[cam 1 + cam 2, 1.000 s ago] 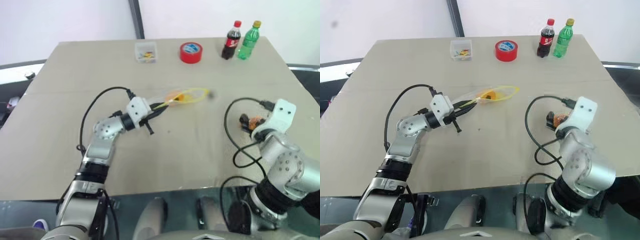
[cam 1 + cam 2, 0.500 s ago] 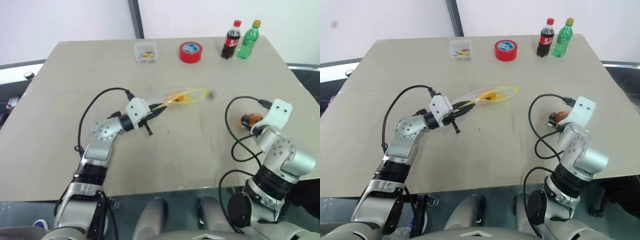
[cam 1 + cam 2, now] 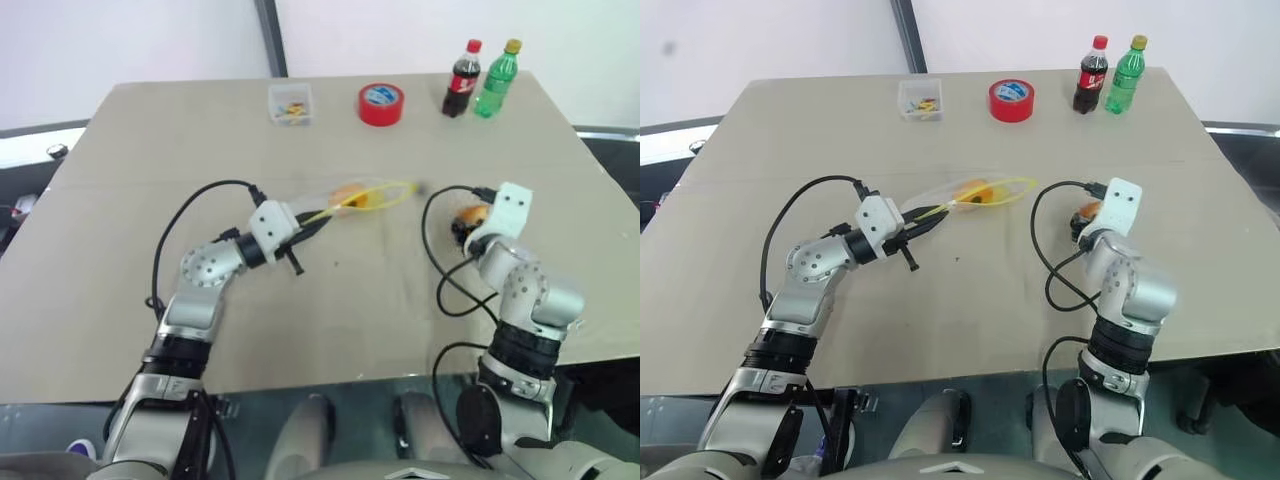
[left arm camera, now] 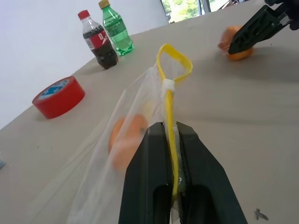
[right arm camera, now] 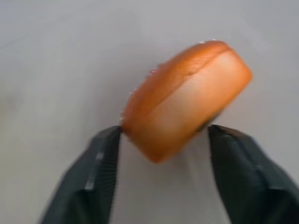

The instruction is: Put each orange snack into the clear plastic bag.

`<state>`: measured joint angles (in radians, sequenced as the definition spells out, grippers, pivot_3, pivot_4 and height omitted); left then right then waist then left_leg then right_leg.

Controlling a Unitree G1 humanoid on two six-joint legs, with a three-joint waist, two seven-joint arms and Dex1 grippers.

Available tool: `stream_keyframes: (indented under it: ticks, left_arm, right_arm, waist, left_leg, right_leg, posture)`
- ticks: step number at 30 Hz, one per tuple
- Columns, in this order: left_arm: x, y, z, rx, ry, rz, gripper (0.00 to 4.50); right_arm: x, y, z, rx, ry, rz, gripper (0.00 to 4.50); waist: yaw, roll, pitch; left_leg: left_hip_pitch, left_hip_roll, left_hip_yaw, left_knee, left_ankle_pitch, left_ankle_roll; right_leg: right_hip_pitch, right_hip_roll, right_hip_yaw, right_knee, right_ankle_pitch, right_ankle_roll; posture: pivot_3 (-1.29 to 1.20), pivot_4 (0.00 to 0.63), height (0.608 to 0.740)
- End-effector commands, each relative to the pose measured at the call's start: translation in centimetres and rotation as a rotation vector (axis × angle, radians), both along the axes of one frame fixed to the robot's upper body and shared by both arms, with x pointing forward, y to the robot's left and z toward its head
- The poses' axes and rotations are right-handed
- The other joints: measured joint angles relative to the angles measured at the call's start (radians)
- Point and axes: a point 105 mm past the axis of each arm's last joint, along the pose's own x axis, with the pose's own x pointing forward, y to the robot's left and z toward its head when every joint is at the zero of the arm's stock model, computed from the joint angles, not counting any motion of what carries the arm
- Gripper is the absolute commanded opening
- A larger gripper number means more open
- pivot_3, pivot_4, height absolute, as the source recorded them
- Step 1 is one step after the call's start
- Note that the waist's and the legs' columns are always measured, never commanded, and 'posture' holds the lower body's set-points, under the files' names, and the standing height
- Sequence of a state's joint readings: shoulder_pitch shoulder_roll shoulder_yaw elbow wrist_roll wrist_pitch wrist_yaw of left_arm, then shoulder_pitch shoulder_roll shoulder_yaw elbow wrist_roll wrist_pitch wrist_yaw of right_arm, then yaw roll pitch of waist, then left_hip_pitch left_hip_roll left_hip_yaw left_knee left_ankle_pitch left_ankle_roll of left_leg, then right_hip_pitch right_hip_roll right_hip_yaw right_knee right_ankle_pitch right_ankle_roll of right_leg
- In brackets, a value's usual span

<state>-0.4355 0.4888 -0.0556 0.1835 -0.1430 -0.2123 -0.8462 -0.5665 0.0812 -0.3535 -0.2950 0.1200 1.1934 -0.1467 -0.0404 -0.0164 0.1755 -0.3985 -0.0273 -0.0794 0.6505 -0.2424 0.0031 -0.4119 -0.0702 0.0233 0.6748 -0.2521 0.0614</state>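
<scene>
Left eye view: the left gripper point(image 3: 312, 222) has its fingers pressed together on the yellow seal strip of the clear plastic bag point(image 3: 352, 195), which lies near the middle of the tan counter point(image 3: 120, 260). One orange snack point(image 3: 346, 194) sits inside the bag. The right gripper point(image 3: 466, 221) is over the second orange snack point(image 3: 471, 213), to the right of the bag's yellow loop and apart from it; from here I cannot tell how its fingers sit against it. Along the far edge stand a small clear box point(image 3: 291, 103), a red tape roll point(image 3: 381, 104), a cola bottle point(image 3: 463, 79) and a green bottle point(image 3: 499, 78). A pale wall rises behind the counter.

Right eye view: the same layout, with a dark vertical post point(image 3: 903, 34) against the wall.

Left wrist view: the two black fingers point(image 4: 148, 177) are clamped on the yellow strip, which runs out to an open loop. The bag's film spreads to one side with the snack blurred inside. The other gripper's fingers hold the second snack up off the counter, and a window with greenery shows beyond.

Right wrist view: the fingers point(image 5: 96, 172) stand partly apart with the tilted snack held between their tips.
</scene>
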Motion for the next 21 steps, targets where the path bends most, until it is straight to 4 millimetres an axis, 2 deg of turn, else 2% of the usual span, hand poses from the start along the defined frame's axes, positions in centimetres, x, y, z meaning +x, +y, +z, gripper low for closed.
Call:
stream_keyframes:
  ticks: [1,6,9,12,14,17,21]
  left_arm:
    - [-0.4,0.0,1.4,-0.013,-0.054,0.003,0.00]
    - [-0.5,0.1,1.3,-0.021,-0.051,0.012,0.00]
    - [-0.5,0.1,1.4,-0.040,-0.048,0.020,0.00]
    - [-0.7,0.3,1.4,-0.049,-0.048,0.022,0.00]
    - [-0.9,0.2,1.5,-0.048,-0.056,0.011,0.00]
    - [-1.2,0.3,1.6,-0.040,-0.071,-0.001,0.00]
    - [-1.9,0.8,1.3,0.012,-0.088,-0.022,0.00]
  right_arm:
    - [0.2,-0.2,1.5,-0.132,-0.101,0.063,1.01]
    - [0.1,0.4,2.0,-0.187,-0.157,0.148,1.01]
    - [-0.8,2.9,3.6,-0.161,-0.293,0.363,1.01]
    - [-3.0,5.6,4.2,-0.194,-0.349,0.639,1.01]
    - [-4.1,6.6,4.3,-0.205,-0.367,0.769,1.01]
    - [-4.9,7.4,4.3,-0.142,-0.352,0.869,1.01]
    - [-6.3,8.0,5.6,0.085,-0.332,1.004,1.01]
  waist:
    - [0.000,0.000,0.000]
    - [-0.004,0.000,0.000]
    - [-0.003,0.000,0.000]
    - [-0.001,0.000,0.000]
    - [-0.001,0.000,0.000]
    - [-0.001,0.000,0.000]
    - [-0.001,0.000,0.000]
  left_leg:
    - [0.000,0.000,0.000,0.000,0.000,0.000]
    - [0.000,0.000,0.000,-0.001,0.000,0.000]
    - [0.000,0.001,0.000,-0.001,0.000,0.000]
    - [-0.001,0.001,0.000,-0.001,0.000,0.000]
    - [-0.001,0.001,0.000,-0.001,0.000,0.000]
    - [-0.001,0.001,-0.001,-0.001,0.000,0.000]
    - [-0.001,0.002,-0.001,-0.001,0.000,0.000]
  right_leg:
    - [0.000,0.000,0.000,-0.001,0.000,0.000]
    - [0.000,0.000,0.000,-0.001,0.000,0.000]
    - [0.000,0.001,0.000,-0.001,0.000,0.000]
    - [0.000,0.001,0.000,-0.003,0.000,0.000]
    - [0.000,0.000,0.000,-0.004,0.000,0.000]
    - [0.001,0.000,-0.001,-0.004,0.000,0.000]
    - [0.001,0.001,-0.002,-0.004,0.000,0.000]
  posture:
    - [0.00,0.150,0.736]
    - [0.00,0.150,0.736]
    - [0.00,0.150,0.736]
    - [0.00,0.150,0.736]
    - [0.00,0.150,0.736]
    - [0.00,0.150,0.736]
    - [0.00,0.150,0.736]
